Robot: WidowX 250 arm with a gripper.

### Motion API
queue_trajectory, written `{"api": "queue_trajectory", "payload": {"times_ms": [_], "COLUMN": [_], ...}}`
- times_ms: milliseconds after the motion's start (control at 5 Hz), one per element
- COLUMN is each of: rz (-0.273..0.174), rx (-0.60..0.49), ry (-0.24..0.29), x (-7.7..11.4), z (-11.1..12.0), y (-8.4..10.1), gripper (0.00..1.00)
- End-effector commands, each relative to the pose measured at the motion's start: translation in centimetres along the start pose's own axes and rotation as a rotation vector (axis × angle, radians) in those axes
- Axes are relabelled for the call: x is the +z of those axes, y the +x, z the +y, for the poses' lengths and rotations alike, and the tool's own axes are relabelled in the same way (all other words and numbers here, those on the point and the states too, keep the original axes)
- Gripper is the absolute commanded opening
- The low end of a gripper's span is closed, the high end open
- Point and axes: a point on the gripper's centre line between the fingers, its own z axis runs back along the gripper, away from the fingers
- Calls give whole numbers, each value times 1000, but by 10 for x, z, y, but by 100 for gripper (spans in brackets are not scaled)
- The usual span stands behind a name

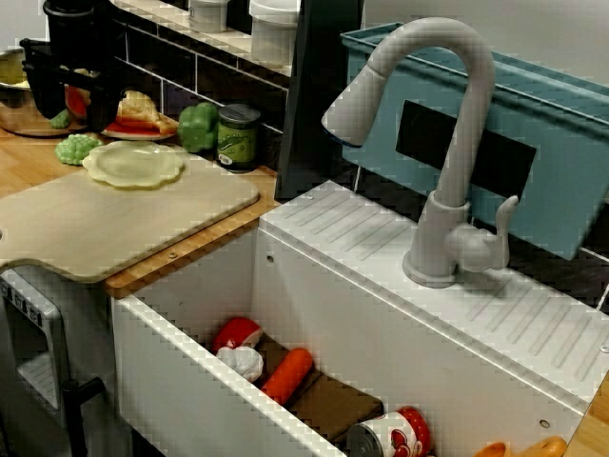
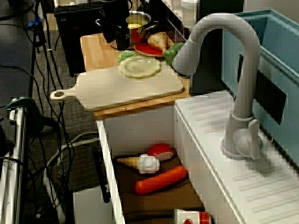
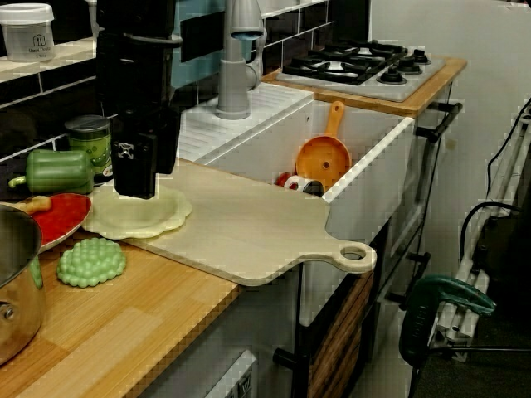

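Pincer [image 3: 137, 189], black, hanging over the counter near the pale round disc [image 3: 162, 224]; in the view from the sink side, fingers apart, nothing between. Disc lying flat on the cutting board [image 3: 249, 236], at the end opposite to its handle. Just off that end: green bumpy piece [image 3: 91, 262] and red plate [image 3: 62, 217]. Behind the board, at the wall: green pepper [image 3: 58, 170], can [image 3: 90, 141]. Farther off: steel pot [image 3: 12, 282]. At the board's other side: white sink [image 3: 369, 166], grey faucet [image 3: 236, 66].
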Motion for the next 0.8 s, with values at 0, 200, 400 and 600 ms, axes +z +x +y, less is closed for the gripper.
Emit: {"api": "queue_trajectory", "payload": {"times_ms": [0,200,400,600], "rz": [-101,-135,-144,-157], "rx": [19,32,47,54], "ry": [18,15,35,49], "x": [11,-10,-5,-11], "z": [-4,-13,-13,-18], "y": [19,22,21,26], "gripper": [100,100,100,100]}}
